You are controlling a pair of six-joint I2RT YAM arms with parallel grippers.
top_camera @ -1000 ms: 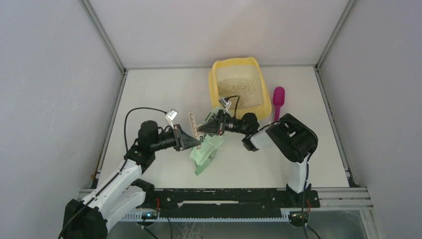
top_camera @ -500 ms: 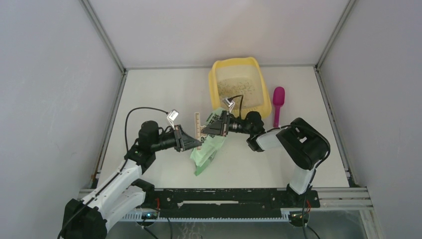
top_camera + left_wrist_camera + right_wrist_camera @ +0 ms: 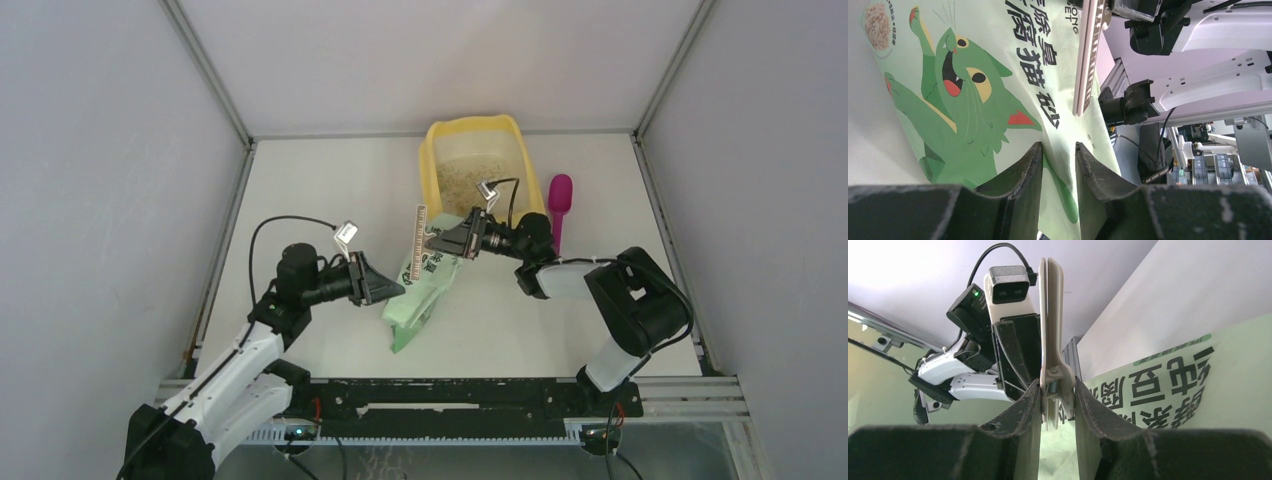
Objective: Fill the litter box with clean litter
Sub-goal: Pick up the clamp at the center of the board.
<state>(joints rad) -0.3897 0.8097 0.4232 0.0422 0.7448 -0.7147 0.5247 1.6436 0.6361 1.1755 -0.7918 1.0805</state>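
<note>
Clenching the right gripper (image 3: 1057,390) on a pale clip (image 3: 1050,315), gripping it near the spring, with its long arms reaching out past the fingertips. Hovering the left gripper (image 3: 1059,155) right over the printed face of the green bag (image 3: 973,100), jaws slightly parted, pinching nothing visible. Finding the litter box (image 3: 432,165) just beside the right gripper, already carrying a thin layer of litter (image 3: 467,176), and the bag slumped below and between both grippers. Judging the bag soft, floppy and probably slick, its weight shifting with the loose granules inside. Favouring a pinch on the flat top edge plus a second hold at a lower corner, tipping gently to avoid a sudden spill.
</note>
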